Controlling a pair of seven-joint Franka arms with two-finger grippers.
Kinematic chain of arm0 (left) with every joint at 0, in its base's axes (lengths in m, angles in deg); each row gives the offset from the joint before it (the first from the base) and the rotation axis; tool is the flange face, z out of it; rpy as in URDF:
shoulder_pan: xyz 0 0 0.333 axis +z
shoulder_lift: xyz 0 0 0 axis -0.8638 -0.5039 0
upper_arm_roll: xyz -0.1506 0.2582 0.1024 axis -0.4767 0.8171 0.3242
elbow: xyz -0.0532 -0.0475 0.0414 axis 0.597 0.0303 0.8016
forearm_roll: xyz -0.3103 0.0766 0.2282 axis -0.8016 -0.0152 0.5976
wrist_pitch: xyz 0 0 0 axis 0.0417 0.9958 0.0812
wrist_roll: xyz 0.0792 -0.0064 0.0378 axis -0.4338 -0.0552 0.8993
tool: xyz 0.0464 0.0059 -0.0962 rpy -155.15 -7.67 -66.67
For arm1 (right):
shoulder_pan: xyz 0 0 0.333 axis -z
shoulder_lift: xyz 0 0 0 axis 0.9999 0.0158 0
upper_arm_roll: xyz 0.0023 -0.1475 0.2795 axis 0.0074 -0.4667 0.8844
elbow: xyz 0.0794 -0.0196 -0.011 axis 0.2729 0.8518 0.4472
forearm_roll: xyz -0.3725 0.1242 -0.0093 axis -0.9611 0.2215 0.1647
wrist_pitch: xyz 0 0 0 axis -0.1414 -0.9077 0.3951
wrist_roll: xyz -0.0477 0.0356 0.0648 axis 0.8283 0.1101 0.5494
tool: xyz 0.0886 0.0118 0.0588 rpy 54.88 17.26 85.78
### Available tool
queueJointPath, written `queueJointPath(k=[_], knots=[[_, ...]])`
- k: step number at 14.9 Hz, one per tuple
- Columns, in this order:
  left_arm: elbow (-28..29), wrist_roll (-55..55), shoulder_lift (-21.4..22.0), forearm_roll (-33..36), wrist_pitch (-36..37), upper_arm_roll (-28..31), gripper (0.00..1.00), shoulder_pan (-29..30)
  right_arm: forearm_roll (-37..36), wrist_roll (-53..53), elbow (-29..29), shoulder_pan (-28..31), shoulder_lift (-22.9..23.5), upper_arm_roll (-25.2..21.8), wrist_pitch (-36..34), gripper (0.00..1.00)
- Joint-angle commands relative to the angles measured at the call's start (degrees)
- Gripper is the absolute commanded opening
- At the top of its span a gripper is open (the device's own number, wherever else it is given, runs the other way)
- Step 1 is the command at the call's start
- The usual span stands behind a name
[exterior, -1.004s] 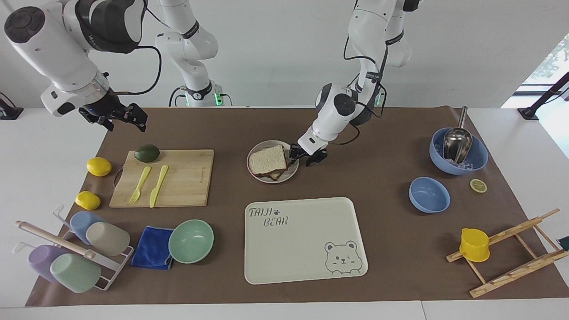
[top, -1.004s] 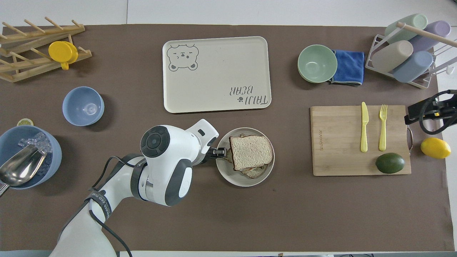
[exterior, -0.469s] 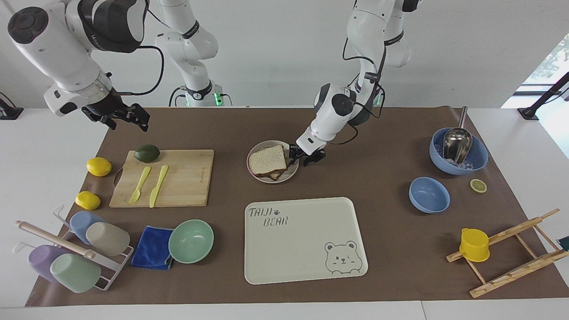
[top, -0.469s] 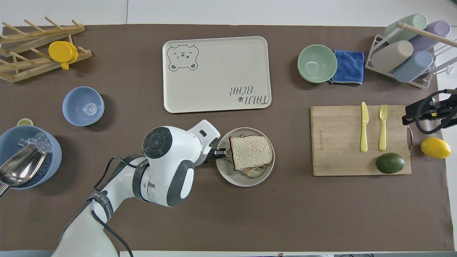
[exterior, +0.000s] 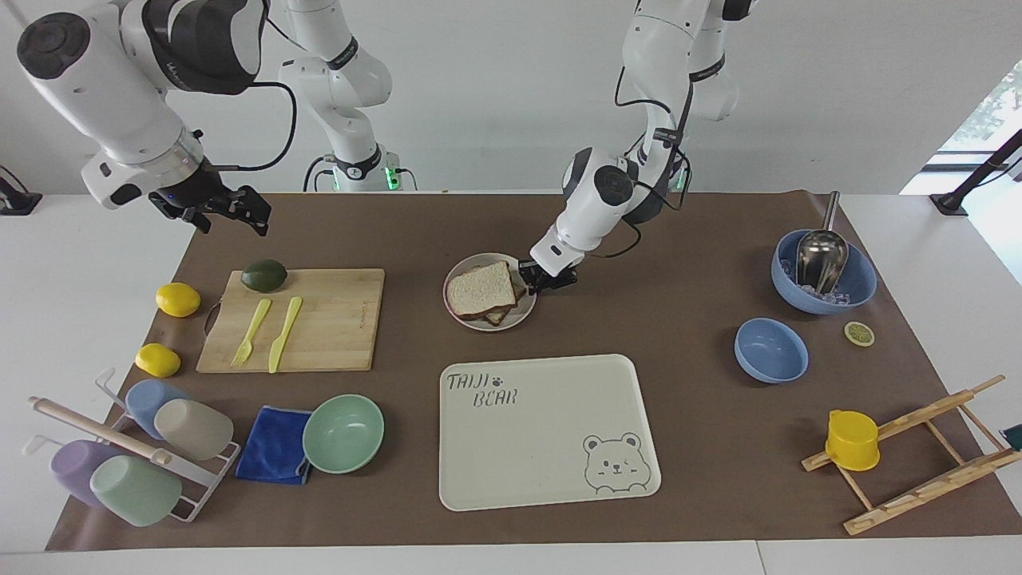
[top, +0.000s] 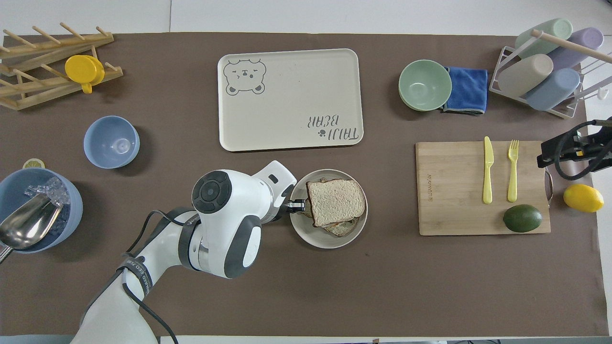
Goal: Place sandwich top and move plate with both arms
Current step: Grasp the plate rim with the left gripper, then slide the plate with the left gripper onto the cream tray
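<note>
The sandwich top [exterior: 479, 289] lies on a darker slice on the small round plate [exterior: 511, 322] in the middle of the table, nearer to the robots than the bear tray. It also shows in the overhead view [top: 335, 202], as does the plate [top: 315, 241]. My left gripper [exterior: 546, 277] is low at the plate's rim toward the left arm's end, shut on it; in the overhead view [top: 297, 205] its wrist hides most of it. My right gripper [exterior: 230, 220] is open and empty in the air over the table's edge beside the cutting board; it also shows in the overhead view [top: 545, 156].
A cream bear tray [exterior: 551, 487] lies farther from the robots than the plate. A cutting board [exterior: 335, 319] holds a fork, a knife and an avocado, with two lemons beside it. A mint bowl [exterior: 343, 433], cup rack, blue bowls and wooden rack stand around.
My left gripper's fingers have closed from spread onto the plate's rim, and the plate has shifted slightly. My right gripper has drifted a little toward the cutting board.
</note>
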Motion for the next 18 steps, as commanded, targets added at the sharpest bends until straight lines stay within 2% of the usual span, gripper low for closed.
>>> queueJointPath(k=[1, 5, 8, 12, 16, 18], knots=[[0.6, 0.7, 0.0, -0.9, -0.2, 0.8, 0.00, -0.8, 0.2, 0.8, 1.1, 0.1, -1.2, 0.3, -0.5, 1.00], [0.1, 0.6, 0.5, -0.9, 0.9, 0.8, 0.00, 0.0, 0.2, 0.8, 1.1, 0.2, -1.2, 0.3, -0.5, 1.00], [-3.1, 0.4, 0.9, -1.0, 4.3, 1.0, 0.00, 2.1, 0.2, 0.8, 1.1, 0.1, -1.2, 0.3, -0.5, 1.00], [-12.3, 0.6, 0.0, -1.0, 14.7, 1.0, 0.00, 8.4, 0.2, 0.8, 1.1, 0.2, -1.2, 0.3, -0.5, 1.00], [-23.0, 0.7, -4.5, -0.8, 20.0, 1.1, 0.00, 14.2, 0.2, 0.8, 1.1, 0.2, -1.2, 0.3, -0.5, 1.00], [-30.9, 0.7, -8.6, -0.9, 24.4, 1.1, 0.00, 17.3, 0.2, 0.8, 1.1, 0.2, -1.2, 0.3, -0.5, 1.00]])
